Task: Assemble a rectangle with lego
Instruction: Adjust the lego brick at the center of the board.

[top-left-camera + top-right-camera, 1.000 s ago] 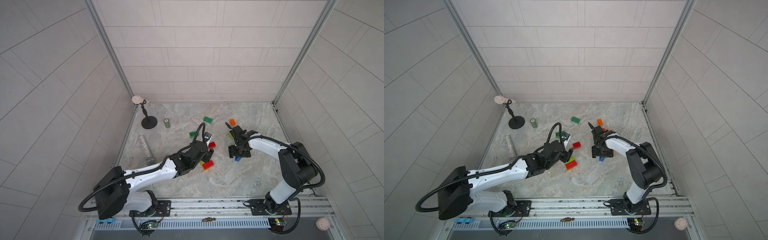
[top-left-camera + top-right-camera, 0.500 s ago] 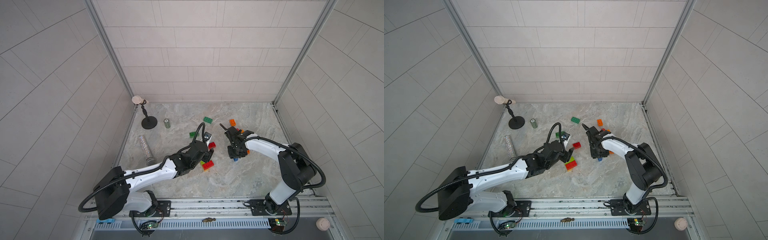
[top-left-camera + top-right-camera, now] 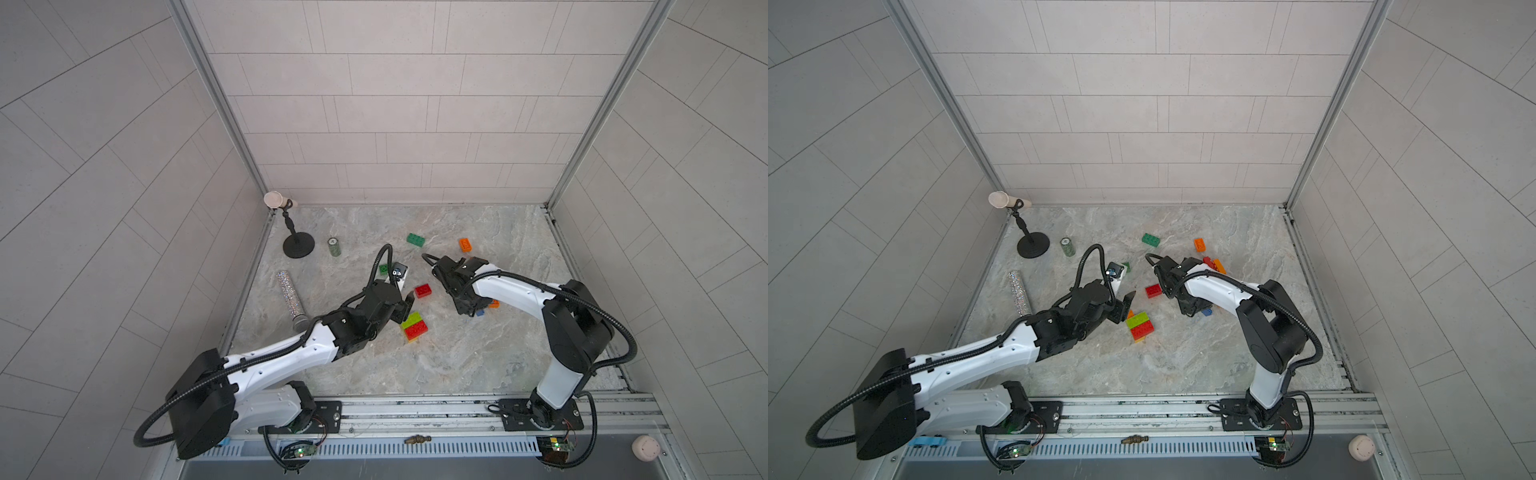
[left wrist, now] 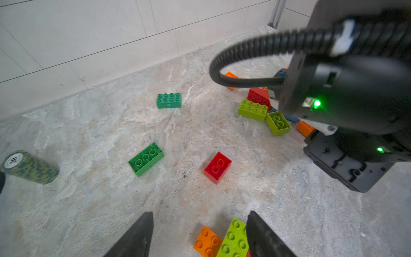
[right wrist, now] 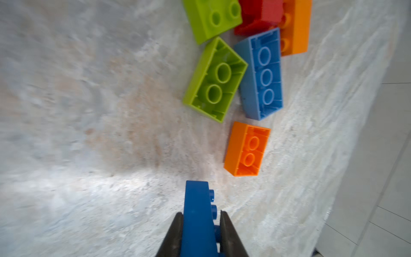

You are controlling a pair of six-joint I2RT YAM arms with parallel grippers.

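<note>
One change counts: the right fingers (image 5: 175, 233) now clamp a dark blue brick (image 5: 196, 200), pinched top-to-bottom with its studs against one finger. A second ago they are apart over this same pile, so the grasp is fresh. My read for the task: pick done, next is carrying it to the started block and pressing it on. Cannot tell whether the brick is off the tabletop (image 5: 89, 133) yet; the wrist view is blurred, and in both top views only a blue sliver shows under the right wrist, right of tabletop centre. The right wrist also sits slightly nearer the middle than in the earlier frame. Left fingers (image 4: 138, 235) are open, holding nothing, hovering at the started block (image 3: 413, 326) of lime, red and orange bricks near tabletop centre. Its lime brick lies just beside one finger, contact unclear. Left arm has shifted since the earlier frame, the block has not. The rest of the lego is loose: red brick (image 3: 422, 291) between the two arms, dark green brick (image 3: 415, 240) and orange brick (image 3: 465, 244) toward the back wall, upside-down green brick (image 4: 146, 159) near the left wrist. The leftover pile by the right fingers has an upside-down lime brick (image 5: 215, 80), a light blue brick (image 5: 262, 75) and a small orange brick (image 5: 246, 149). Rectangle looks far from done, most bricks unattached. Green can (image 3: 334, 247) and glitter tube (image 3: 291, 297) sit off on the left side, clear of both arms
</note>
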